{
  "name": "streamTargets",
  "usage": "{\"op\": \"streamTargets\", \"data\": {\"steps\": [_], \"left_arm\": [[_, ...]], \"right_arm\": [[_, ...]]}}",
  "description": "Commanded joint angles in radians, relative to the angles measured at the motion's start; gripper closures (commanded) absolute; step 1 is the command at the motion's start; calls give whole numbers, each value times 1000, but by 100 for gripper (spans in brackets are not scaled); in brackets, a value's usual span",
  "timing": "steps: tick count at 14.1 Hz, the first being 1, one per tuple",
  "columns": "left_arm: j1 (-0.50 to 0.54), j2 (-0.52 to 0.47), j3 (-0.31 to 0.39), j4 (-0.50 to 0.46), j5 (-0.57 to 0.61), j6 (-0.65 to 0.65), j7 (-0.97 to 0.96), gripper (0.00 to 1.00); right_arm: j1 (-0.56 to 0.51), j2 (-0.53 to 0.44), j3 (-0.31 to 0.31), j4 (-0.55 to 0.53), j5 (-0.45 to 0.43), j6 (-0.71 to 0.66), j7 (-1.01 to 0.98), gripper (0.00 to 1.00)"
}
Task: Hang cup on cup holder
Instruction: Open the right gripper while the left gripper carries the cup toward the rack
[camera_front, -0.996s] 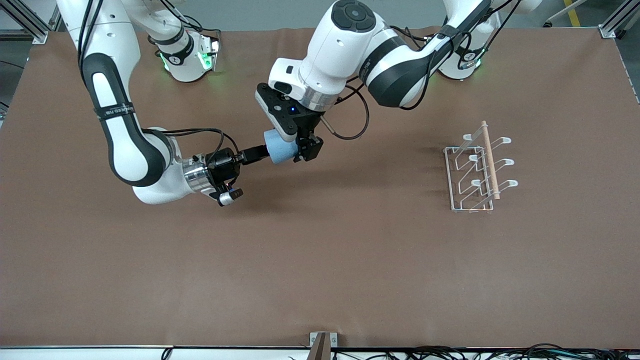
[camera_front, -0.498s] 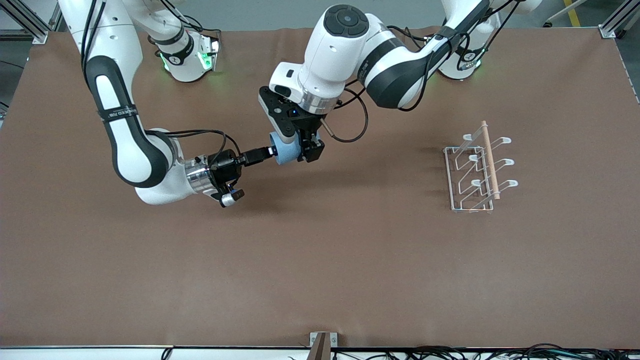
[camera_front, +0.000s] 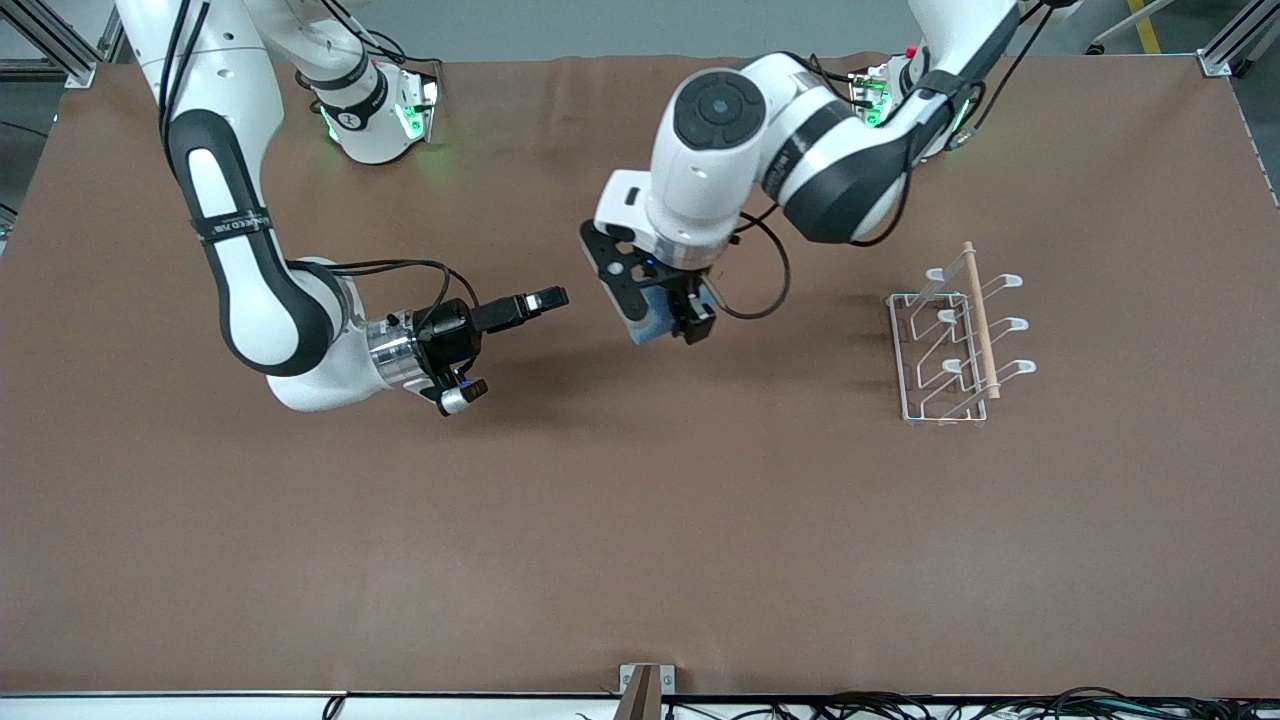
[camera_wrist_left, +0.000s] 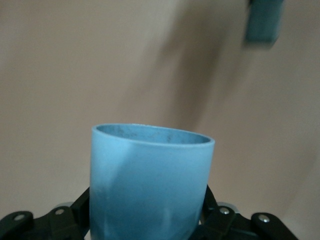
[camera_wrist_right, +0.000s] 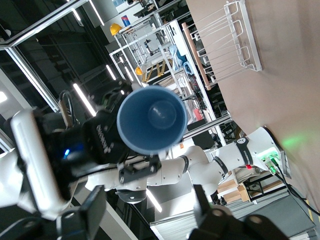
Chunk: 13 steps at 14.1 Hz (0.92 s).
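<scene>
Table (camera_front: 640, 520): brown covering, metal frame posts at corners. Cup holder (camera_front: 950, 345): on table toward the left arm's end. Cup (camera_front: 655, 322): blue, clamped in left gripper (camera_front: 665, 325) above mid-table. Right gripper (camera_front: 545, 298): fingers apart, empty, in the air beside it. Right wrist view shows the cup's open mouth (camera_wrist_right: 151, 119) and workshop shelving; left wrist view shows its rim (camera_wrist_left: 152, 132).

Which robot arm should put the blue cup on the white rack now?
The left arm. Its left gripper already holds the cup and is closer to the cup holder. The right gripper is open, holds nothing.
</scene>
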Motion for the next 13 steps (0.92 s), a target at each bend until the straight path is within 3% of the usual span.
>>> {"op": "streamTargets", "data": {"steps": [1,4,8,11,13], "left_arm": [[64,-22,-4,9,45,-129,76,84],[141,-33,-4,7,134,-267,221,84],[186,-36,-4,-2,322,-458,353,84],[157,-28,-7,-35,514,-635,357,84],[155,-28,-9,-101,614,-668,357,84]], "right_arm": [[0,-52,-57,-11,-107,26,16,0],[8,-295,-66,-173,-310,361,83,0],[-48,-385,-94,-172,-691,391,95,0],[-168,-409,-95,-95,-907,374,134,0],[-229,-399,-95,1,-1032,332,141,0]]}}
